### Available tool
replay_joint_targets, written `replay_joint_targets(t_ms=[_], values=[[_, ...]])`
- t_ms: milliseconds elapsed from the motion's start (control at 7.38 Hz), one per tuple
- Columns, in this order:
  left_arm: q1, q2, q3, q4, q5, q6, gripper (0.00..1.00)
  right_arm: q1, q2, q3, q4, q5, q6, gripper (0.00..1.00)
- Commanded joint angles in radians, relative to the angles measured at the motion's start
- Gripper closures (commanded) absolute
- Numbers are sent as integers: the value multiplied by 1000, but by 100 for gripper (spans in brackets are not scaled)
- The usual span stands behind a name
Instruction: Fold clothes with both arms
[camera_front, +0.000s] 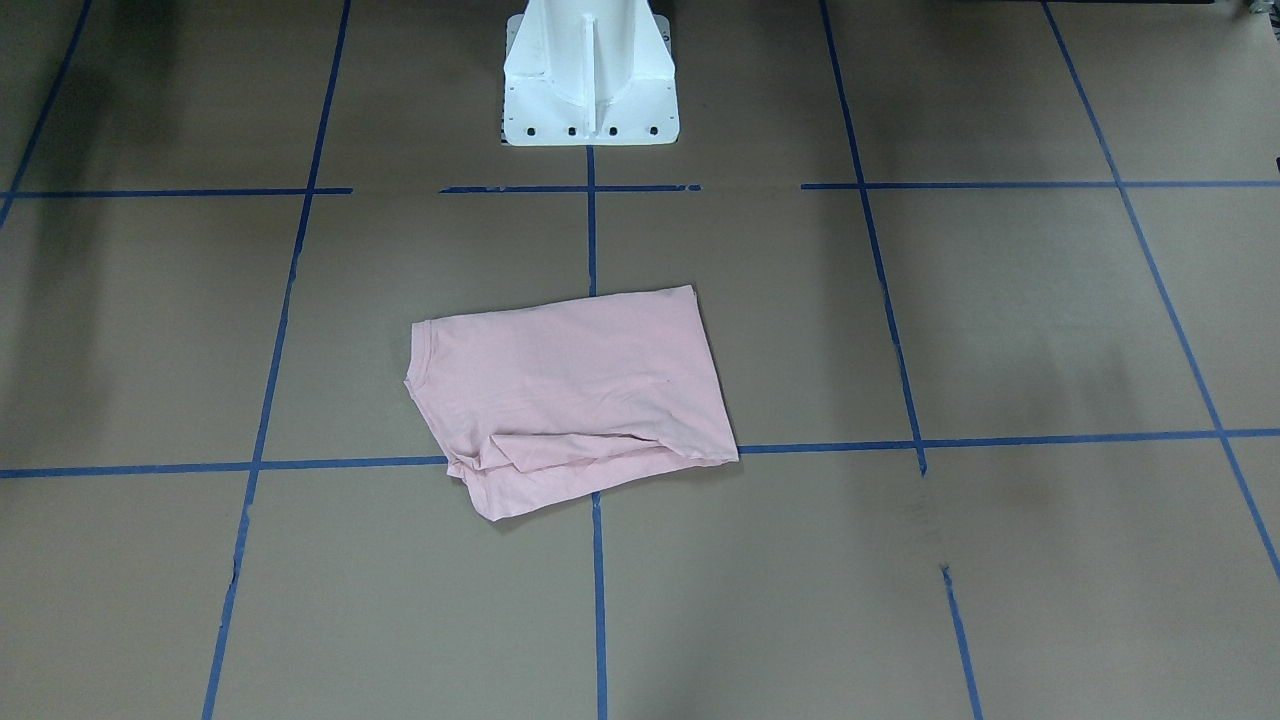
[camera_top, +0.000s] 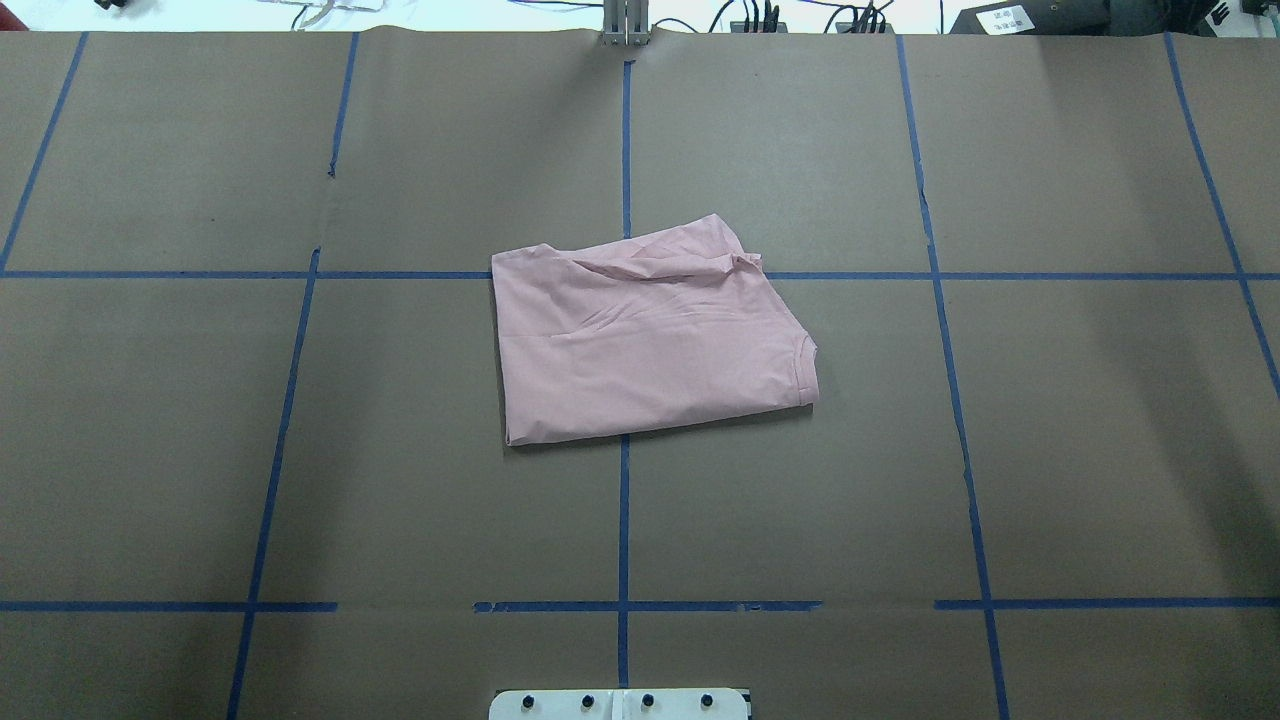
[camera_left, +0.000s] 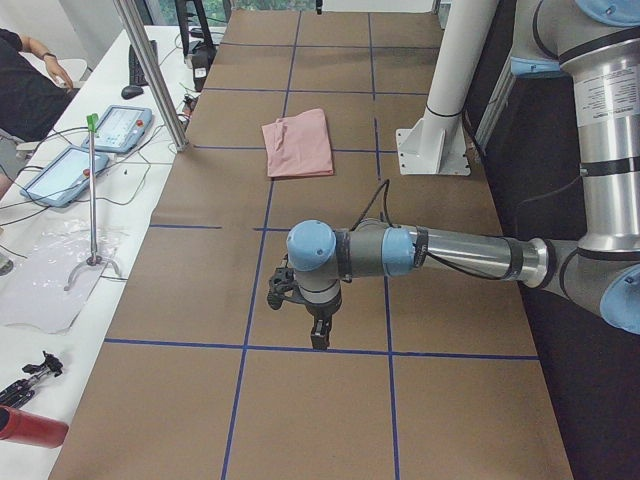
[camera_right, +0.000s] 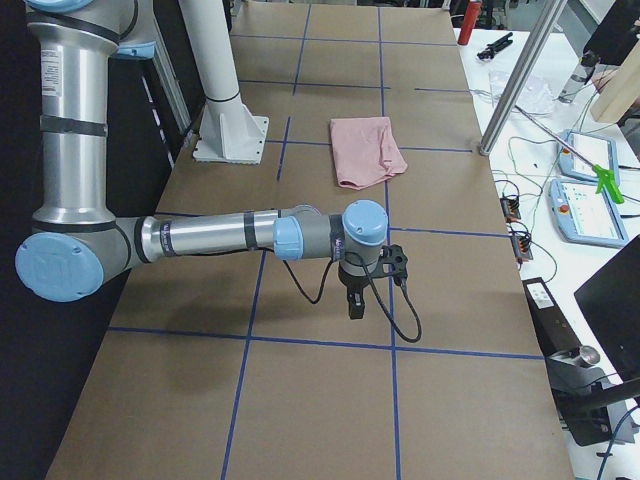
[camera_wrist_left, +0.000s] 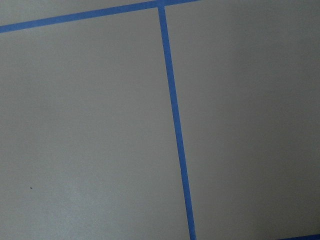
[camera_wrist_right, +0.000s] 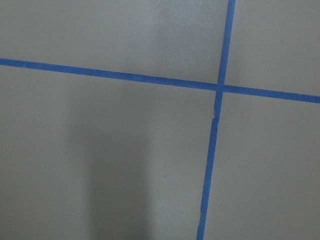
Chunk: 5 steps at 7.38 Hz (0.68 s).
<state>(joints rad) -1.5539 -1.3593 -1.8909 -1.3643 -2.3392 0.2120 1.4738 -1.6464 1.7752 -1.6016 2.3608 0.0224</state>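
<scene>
T-shirt (camera_top: 650, 330) sits folded, slightly rumpled, mid-frame on your bench (camera_top: 300, 450), so folding looks all but done; left pincer (camera_left: 318, 336) and right pincer (camera_right: 354, 304) hover well clear, opening you cannot tell.

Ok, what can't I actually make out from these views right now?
Left gripper: seen only in exterior left, small; open or shut unclear.
Right gripper: only in exterior right; same.
T-shirt: underside and inner layers hidden by its own folds, every view.
Wrist views: only taped table, no fingers or shirt.
</scene>
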Motion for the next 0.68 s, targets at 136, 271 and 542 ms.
replay_joint_targets(t_ms=[136,271,542], values=[[-2,-1,1,-24,-20,-47,0,0,0,4,2,-3,13,0],[0,-3,6,-30,-20,-49,0,-1,2,4,2,-3,13,0],[0,-10,7,-32,-19,-49,0,0,2,6,2,-5,13,0]])
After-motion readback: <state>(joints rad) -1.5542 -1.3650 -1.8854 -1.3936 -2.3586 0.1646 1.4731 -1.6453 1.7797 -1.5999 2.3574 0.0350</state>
